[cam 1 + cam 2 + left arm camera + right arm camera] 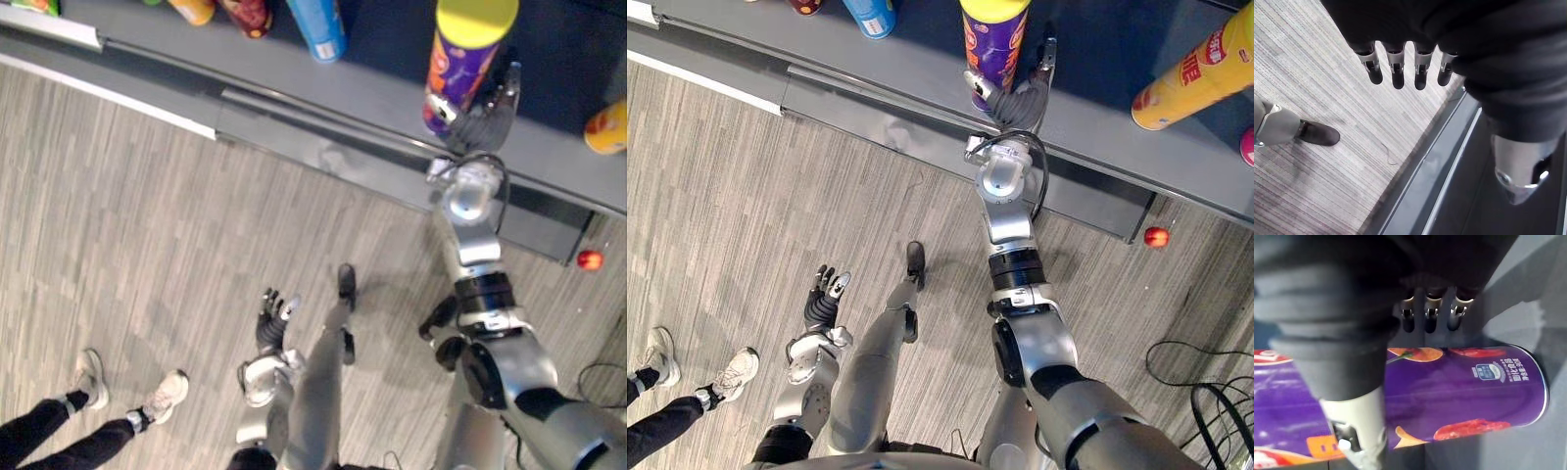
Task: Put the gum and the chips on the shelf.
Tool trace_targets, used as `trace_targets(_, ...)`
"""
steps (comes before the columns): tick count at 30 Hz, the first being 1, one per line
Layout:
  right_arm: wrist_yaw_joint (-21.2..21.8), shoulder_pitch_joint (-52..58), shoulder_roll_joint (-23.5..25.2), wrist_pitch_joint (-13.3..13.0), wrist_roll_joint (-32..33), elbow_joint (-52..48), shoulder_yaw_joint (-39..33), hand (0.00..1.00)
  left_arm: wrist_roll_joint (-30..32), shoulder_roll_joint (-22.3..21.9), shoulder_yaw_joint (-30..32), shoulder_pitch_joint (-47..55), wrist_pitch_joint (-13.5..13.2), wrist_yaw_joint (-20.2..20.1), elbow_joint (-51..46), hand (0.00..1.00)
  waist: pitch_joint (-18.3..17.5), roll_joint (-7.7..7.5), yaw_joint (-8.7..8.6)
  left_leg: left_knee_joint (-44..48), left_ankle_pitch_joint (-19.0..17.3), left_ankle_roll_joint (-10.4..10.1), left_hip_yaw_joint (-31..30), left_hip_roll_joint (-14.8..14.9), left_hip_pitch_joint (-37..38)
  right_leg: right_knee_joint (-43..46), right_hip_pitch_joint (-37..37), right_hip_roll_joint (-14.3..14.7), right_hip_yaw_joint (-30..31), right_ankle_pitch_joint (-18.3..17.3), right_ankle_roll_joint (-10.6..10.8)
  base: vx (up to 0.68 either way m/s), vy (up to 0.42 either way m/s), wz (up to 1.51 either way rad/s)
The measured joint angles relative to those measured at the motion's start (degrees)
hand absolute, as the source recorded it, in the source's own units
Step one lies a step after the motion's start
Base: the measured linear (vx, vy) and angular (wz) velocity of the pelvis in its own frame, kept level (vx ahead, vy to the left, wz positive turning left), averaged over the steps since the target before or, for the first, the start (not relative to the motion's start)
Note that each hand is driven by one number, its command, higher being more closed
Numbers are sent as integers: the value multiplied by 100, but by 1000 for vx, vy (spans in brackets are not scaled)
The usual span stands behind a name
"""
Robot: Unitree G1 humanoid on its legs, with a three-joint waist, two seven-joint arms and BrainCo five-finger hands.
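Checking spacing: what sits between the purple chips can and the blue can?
Nothing: bare shelf between purple chips can and blue can, left eye view.

The chips can (468, 59) stands on the shelf (362, 93). The right hand (487, 117) is just right of the chips can, at its lower part. Left of the chips can, along the shelf, stands another can (318, 27); well to its right is a third can (1205, 73). On the floor before the shelf, right of the chips can, lies a small ball (590, 259).
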Motion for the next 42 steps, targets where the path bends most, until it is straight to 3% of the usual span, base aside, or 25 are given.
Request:
trace_targets(15, -66, -174, -148, 6, 6, 231, -72, 0, 0, 1, -5, 0, -1, 0, -1, 0, 0, 0, 5, -42, -1, -2, 13, -7, -2, -10, -22, -2, 2, -1, 0, 3, -53, 0)
trace_targets(31, -86, -729, -969, 29, 236, 682, -245, 0, -6, 0, -107, 0, -7, -1, -206, 0, 0, 2, 47, -123, 28, -2, -102, -76, -44, -19, -28, -65, -80, -4, 3, 2, -31, 3)
trace_targets(39, -108, -688, -876, 29, 240, 698, -259, 0, -224, -8, -104, 0, -6, 1, -216, 0, 1, 2, 36, -65, 22, -5, -100, -58, -48, -27, -17, -47, -73, -4, 2, 0, -61, -1)
trace_targets(42, -110, -249, -599, 20, 234, 605, -112, 0, -222, -9, -55, -4, -4, 2, -120, 0, 1, 2, 11, 198, -136, -10, -90, 38, -39, -103, 128, 55, -60, -1, 2, 7, -45, -10)
